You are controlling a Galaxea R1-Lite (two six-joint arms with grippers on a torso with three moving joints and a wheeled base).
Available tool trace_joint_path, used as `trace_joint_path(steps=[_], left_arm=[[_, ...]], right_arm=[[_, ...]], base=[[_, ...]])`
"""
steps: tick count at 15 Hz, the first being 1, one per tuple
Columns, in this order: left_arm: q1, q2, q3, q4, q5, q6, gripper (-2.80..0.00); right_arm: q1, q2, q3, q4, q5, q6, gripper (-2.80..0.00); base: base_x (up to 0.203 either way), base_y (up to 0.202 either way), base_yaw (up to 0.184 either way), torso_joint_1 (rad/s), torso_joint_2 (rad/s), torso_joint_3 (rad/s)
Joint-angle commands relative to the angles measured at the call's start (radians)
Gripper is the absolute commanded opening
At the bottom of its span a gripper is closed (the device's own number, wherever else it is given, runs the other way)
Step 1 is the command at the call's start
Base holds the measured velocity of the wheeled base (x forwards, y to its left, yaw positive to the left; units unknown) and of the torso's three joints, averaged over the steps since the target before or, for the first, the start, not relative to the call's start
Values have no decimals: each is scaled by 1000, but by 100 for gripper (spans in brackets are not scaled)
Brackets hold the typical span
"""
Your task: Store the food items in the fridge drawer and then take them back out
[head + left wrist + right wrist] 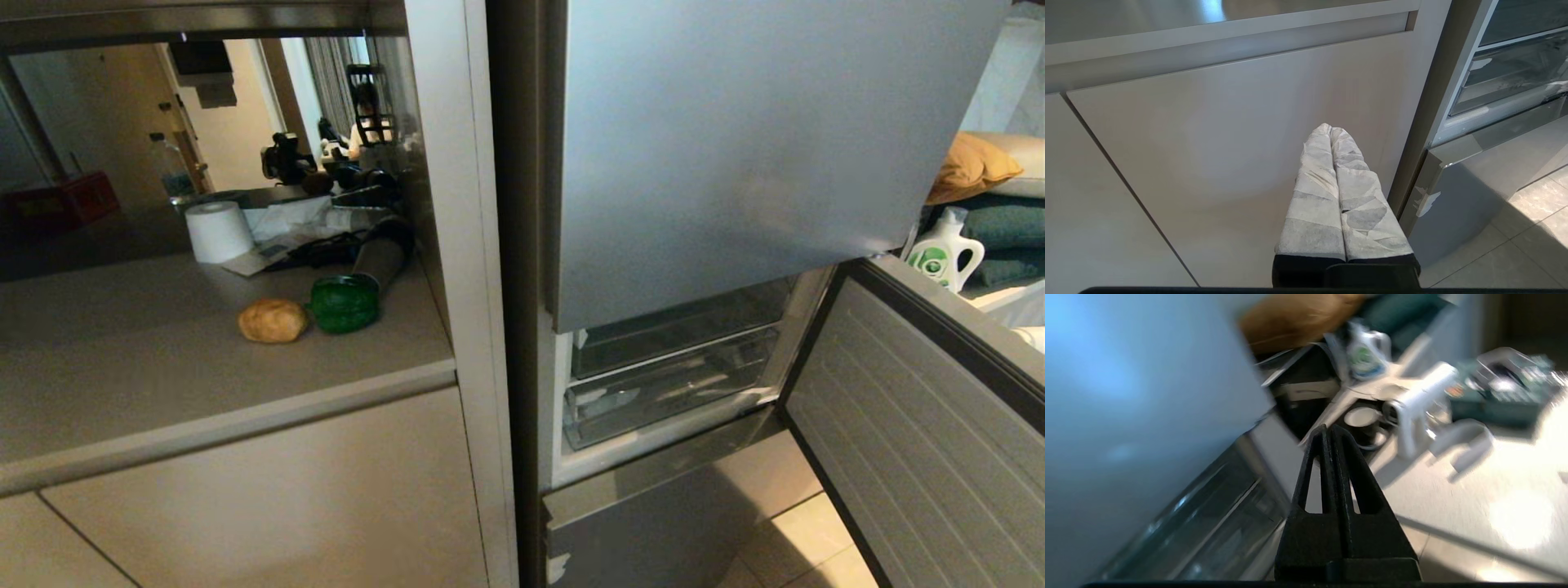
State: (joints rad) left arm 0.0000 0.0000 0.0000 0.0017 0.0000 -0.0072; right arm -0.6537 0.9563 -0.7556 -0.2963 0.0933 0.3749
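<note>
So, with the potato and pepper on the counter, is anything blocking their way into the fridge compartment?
Nothing visible blocks the opening: the fridge's middle door is swung wide, exposing the clear drawers. The potato and green pepper sit on the counter, beyond the cabinet's side panel, which they must round.

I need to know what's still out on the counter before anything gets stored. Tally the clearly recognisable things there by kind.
Potato: 1
Green bell pepper: 1
White paper roll: 1
Hair dryer: 1
Total: 4, not counting the dark clutter behind, which is too unclear to sort.
</note>
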Motion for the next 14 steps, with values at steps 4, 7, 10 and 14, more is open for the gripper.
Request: trace_joint_path(steps=[4, 7, 10, 14], left_arm=[[0, 0, 0, 0, 0, 0, -280], [0, 0, 0, 0, 0, 0, -280], [0, 0, 0, 0, 0, 0, -280], [0, 0, 0, 0, 0, 0, -280]], right_arm=[[294, -201, 122, 8, -65, -107, -280], [384, -418, 268, 55, -87, -228, -280], [402, -536, 411, 89, -3, -369, -280], [401, -639, 521, 96, 41, -437, -280]], base=[[0, 0, 0, 0, 0, 0], [0, 0, 0, 0, 0, 0], [0, 0, 0, 0, 0, 0], [0, 0, 0, 0, 0, 0]])
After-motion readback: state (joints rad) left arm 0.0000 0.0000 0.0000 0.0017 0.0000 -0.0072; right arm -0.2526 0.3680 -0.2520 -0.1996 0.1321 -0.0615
